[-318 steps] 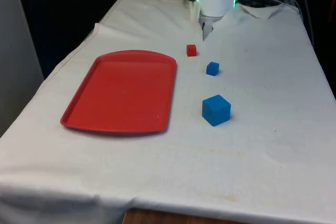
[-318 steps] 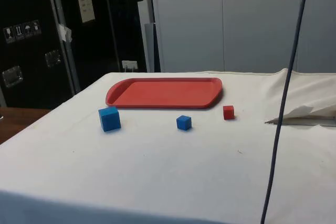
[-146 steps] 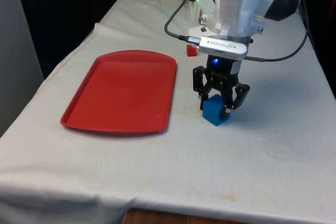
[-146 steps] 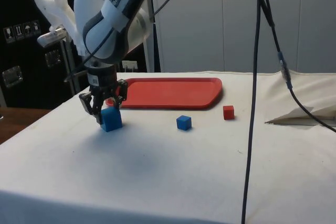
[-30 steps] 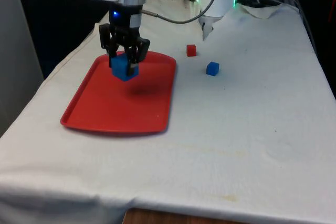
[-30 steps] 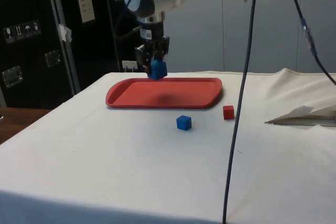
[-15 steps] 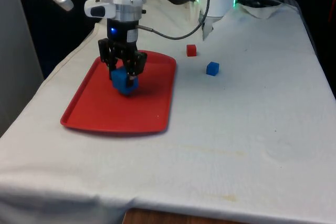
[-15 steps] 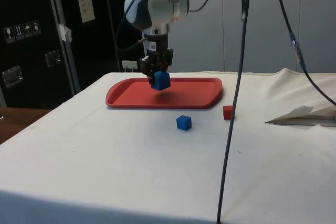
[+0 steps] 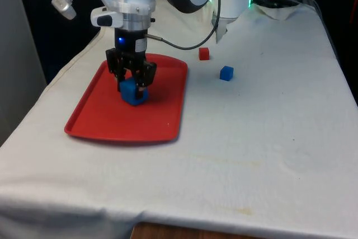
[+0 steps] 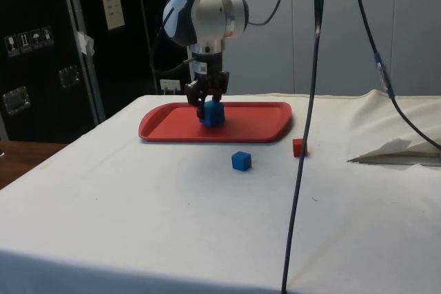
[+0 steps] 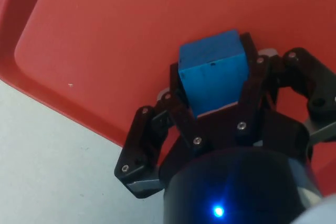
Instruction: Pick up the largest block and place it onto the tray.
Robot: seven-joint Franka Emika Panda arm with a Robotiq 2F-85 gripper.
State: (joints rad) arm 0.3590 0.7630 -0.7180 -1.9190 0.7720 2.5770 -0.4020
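Observation:
The large blue block (image 9: 133, 93) sits low over the middle of the red tray (image 9: 98, 121), at or just above its floor. My gripper (image 9: 133, 84) is shut on it from above. From the side, the large blue block (image 10: 213, 114) is held by my gripper (image 10: 208, 106) over the red tray (image 10: 165, 128). In the wrist view the black fingers (image 11: 184, 116) clamp two opposite faces of the large blue block (image 11: 213, 71), with the red tray (image 11: 105, 35) beneath it.
A small blue block (image 9: 226, 73) and a small red block (image 9: 204, 54) lie on the white cloth towards the front view's right of the tray. The same small blue block (image 10: 241, 161) and small red block (image 10: 298, 147) sit nearer the side camera than the tray.
My gripper has brought the large blue block from the white cloth to just over the tray's floor. The grip has gone from open to shut on the block.

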